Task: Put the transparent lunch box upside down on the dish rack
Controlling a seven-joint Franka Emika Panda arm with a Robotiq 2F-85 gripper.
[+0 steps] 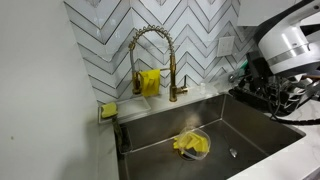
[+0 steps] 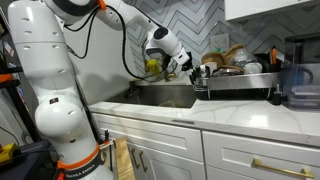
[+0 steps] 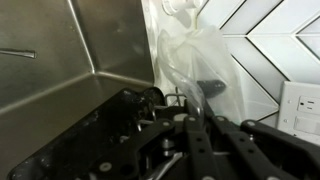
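Note:
The transparent lunch box (image 3: 190, 50) fills the middle of the wrist view as a clear, glossy plastic shell just ahead of my gripper (image 3: 195, 100). The gripper is shut on the box's wall, and a dark finger pad shows through the plastic. In both exterior views my gripper (image 1: 252, 68) (image 2: 190, 65) hangs at the sink-side end of the dish rack (image 2: 240, 88) (image 1: 265, 97), a silver metal rack on the counter. The box itself is too faint to make out in those views.
The steel sink basin (image 1: 160, 135) holds a bowl with something yellow in it (image 1: 192, 143). A gold spring faucet (image 1: 150, 50) and a yellow sponge (image 1: 150, 82) stand behind it. Dishes (image 2: 232, 60) are stacked in the rack. A wall outlet (image 3: 300, 105) is on the tiled backsplash.

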